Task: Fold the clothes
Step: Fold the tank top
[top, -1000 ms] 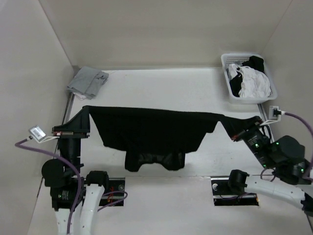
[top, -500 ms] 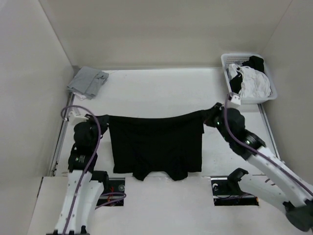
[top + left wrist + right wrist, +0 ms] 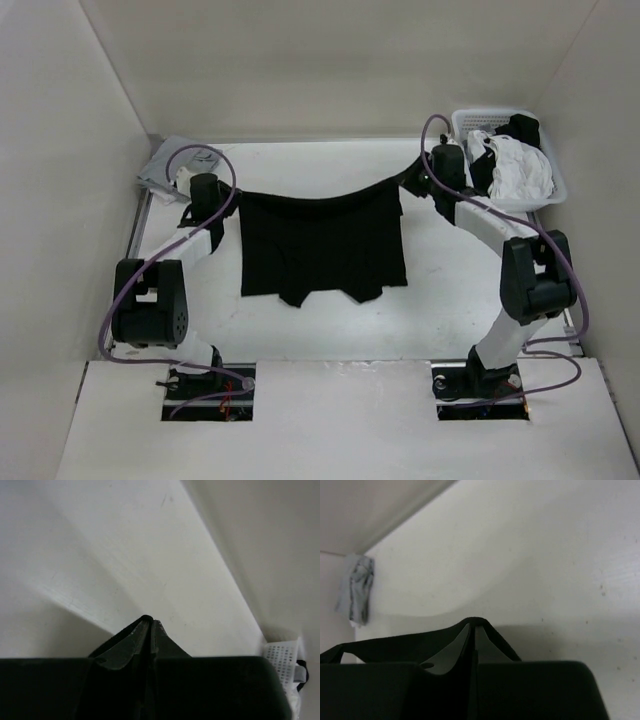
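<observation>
Lab test booth: bare white walls (image 3: 330,60) around a white table (image 3: 320,330).

One black garment (image 3: 322,245), one grey cloth (image 3: 160,170), one basket (image 3: 515,205), two arms (image 3: 185,245) (image 3: 485,218)

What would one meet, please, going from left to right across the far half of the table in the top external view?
First the grey cloth bundle, then the left gripper, the black garment hanging between the two grippers, the right gripper, and last the white laundry basket.
</observation>
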You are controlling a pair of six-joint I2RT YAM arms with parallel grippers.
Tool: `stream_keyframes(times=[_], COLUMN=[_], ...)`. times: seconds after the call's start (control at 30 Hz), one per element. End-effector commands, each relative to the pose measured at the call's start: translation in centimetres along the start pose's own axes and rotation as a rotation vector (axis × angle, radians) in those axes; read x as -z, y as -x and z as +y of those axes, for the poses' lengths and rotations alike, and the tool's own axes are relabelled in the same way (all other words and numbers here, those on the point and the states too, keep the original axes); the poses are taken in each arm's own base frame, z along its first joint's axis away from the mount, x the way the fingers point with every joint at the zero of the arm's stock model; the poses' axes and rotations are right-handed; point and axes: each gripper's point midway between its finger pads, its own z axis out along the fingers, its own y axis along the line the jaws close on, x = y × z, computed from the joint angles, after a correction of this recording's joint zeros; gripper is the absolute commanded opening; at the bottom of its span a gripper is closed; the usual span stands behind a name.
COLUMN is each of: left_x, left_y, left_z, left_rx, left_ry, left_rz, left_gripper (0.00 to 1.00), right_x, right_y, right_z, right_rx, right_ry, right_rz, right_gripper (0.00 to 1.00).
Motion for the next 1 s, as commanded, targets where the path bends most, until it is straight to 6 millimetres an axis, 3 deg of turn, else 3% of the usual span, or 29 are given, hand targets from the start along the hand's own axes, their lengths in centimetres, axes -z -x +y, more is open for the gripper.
stream_keyframes(times=[0.0,0.1,0.47,0.7,0.77,0.83,0.9,0.97], left_x=[1.6,4.1,11.8,14.7,14.8,15.0,15.1,15.3], left_y=[4.0,3.4,-0.4,-5.1,-6.1,-6.7,-6.7,-5.5], left_z=[-6.5,-6.3,0.7,8.8,11.0,12.5,13.1,12.8], left_rx=[0.041,0.029,0.035,0.02,0.027,0.038,0.04,0.05], left_ry=[-0.198,-0.223,-0.252,-0.139,-0.094,-0.059,-0.036,-0.036], left_rz=[-0.111,-0.119,-0.084,-0.009,0.005,0.016,0.02,-0.018], left_gripper=[0.0,0.0,0.01,0.03,0.07,0.12,0.21,0.26], right_x=[1.6,2.9,9.0,11.3,11.5,11.5,11.4,10.8], right_y=[4.5,3.1,-4.6,-12.1,-13.1,-13.4,-13.2,-12.2], right_z=[4.6,3.6,-3.2,-7.7,-8.5,-8.8,-8.9,-8.4], right_rx=[0.026,0.021,-0.046,-0.116,-0.141,-0.138,-0.123,-0.1], right_ry=[0.141,0.129,0.067,0.0,-0.014,-0.022,-0.024,-0.016], right_rz=[-0.108,-0.1,-0.105,0.007,0.024,0.029,0.025,0.019], right_gripper=[0.07,0.07,0.07,0.09,0.15,0.27,0.41,0.48])
